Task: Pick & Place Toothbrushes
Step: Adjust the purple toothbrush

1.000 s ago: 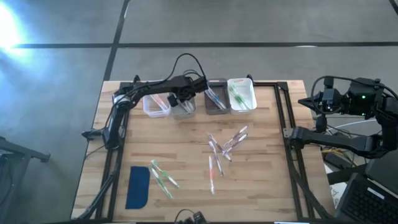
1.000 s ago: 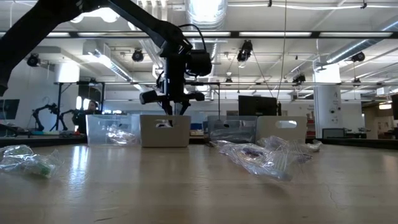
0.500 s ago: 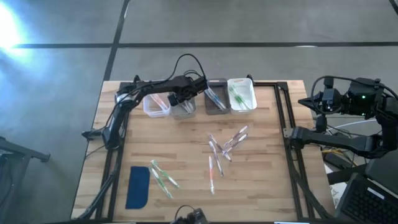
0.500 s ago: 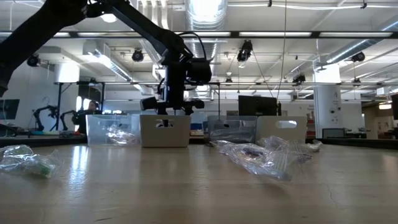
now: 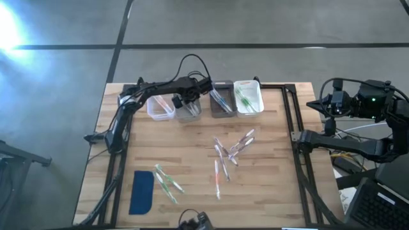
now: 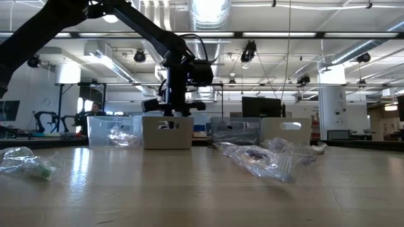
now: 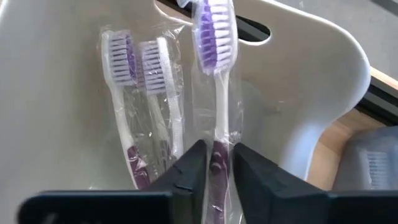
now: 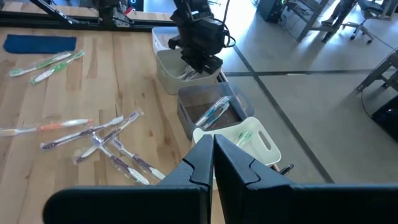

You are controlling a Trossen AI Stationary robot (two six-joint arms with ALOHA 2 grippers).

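Blue pad (image 5: 142, 191): lies flat at the near left corner of the table (image 5: 192, 147).
Green toothbrushes (image 5: 167, 182): a small bundle just beside the pad, loose on the wood.
Left gripper (image 5: 190, 101): poised over the second bin (image 5: 190, 109) from the left in the far row of four. In the left wrist view the two fingers (image 7: 194, 167) stand slightly apart on either side of the handle of a wrapped purple toothbrush (image 7: 215, 74); whether they pinch it cannot be told.
Second bin contents: two more wrapped purple brushes (image 7: 144, 106) lean against the bin wall.
Centre pile (image 5: 230, 150): loose wrapped toothbrushes on the table, well apart from the bins.
Right gripper (image 8: 213, 152): parked off the table's right edge, fingers pressed together, holding nothing.
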